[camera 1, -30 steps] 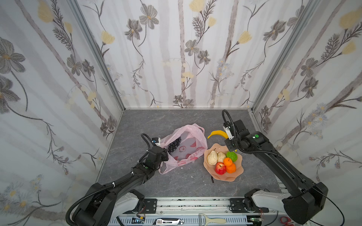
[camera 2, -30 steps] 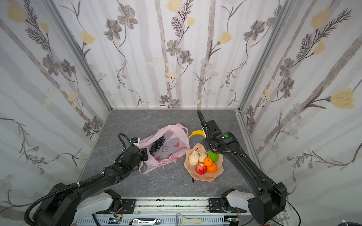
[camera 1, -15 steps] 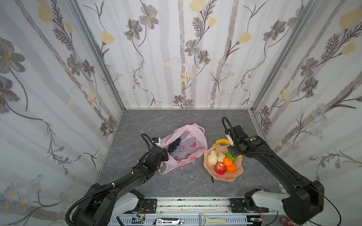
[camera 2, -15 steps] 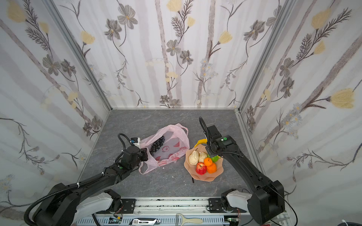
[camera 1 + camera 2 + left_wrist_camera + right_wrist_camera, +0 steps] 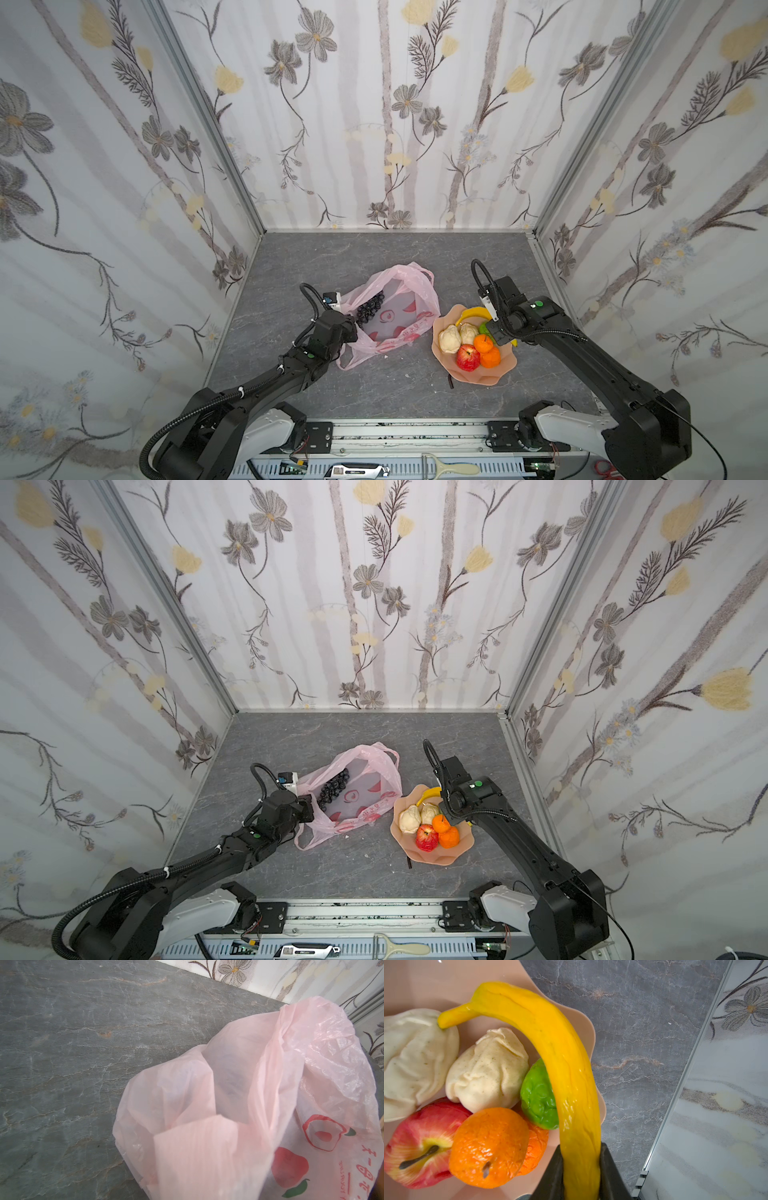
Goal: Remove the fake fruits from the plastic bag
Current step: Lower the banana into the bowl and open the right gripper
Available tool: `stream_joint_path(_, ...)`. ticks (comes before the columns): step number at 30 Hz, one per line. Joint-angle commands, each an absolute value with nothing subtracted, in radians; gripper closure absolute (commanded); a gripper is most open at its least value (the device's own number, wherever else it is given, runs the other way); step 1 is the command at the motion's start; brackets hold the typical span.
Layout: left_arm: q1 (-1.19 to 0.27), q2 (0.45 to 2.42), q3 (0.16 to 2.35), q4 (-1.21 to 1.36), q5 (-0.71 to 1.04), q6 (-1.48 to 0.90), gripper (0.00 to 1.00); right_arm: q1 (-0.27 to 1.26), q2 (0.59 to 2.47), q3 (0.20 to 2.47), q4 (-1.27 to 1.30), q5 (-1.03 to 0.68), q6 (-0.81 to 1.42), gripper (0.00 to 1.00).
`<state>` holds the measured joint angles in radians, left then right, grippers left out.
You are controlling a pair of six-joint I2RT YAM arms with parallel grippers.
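Note:
The pink plastic bag (image 5: 399, 309) lies on the grey table with a dark grape bunch (image 5: 370, 307) showing through it. My left gripper (image 5: 352, 328) is at the bag's near left edge, shut on the plastic. In the left wrist view the bag (image 5: 270, 1095) covers the fingers. My right gripper (image 5: 580, 1159) is shut on one end of the yellow banana (image 5: 550, 1053), which curves over the far side of the peach dish (image 5: 478, 376). In the dish lie a red apple (image 5: 419, 1142), two oranges (image 5: 490, 1147), two beige pears (image 5: 488, 1068) and a green fruit (image 5: 539, 1093).
A small dark stick (image 5: 450, 380) lies on the table by the dish's near left rim. Flowered walls close in the left, back and right, and the right wall's metal frame (image 5: 675, 1095) runs close to the dish. A cream peeler (image 5: 449, 469) rests on the front rail.
My right gripper has brought the banana from behind the dish forward and down, over the dish's far side. The left arm and the bag have stayed still.

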<state>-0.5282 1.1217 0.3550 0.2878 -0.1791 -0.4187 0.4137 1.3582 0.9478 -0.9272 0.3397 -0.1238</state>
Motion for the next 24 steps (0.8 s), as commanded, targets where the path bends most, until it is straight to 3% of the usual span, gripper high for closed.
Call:
stream_joint_path(1, -0.527, 1.123, 0.355, 0.308, -0.186, -0.409, 0.97, 0.413, 1.368, 0.948, -0.896, 0.343, -0.131, 0.82)
stream_joint_path(12, -0.528, 1.127, 0.358, 0.309, -0.183, -0.41, 0.97, 0.399, 1.404, 0.939, -0.878, 0.33, -0.114, 0.78)
stream_joint_path(19, -0.528, 1.13, 0.358, 0.31, -0.184, -0.41, 0.97, 0.397, 1.409, 0.935, -0.873, 0.337, -0.111, 0.65)
stream_joint_path(24, -0.528, 1.13, 0.359, 0.31, -0.184, -0.409, 0.97, 0.397, 1.417, 0.93, -0.869, 0.337, -0.107, 0.62)
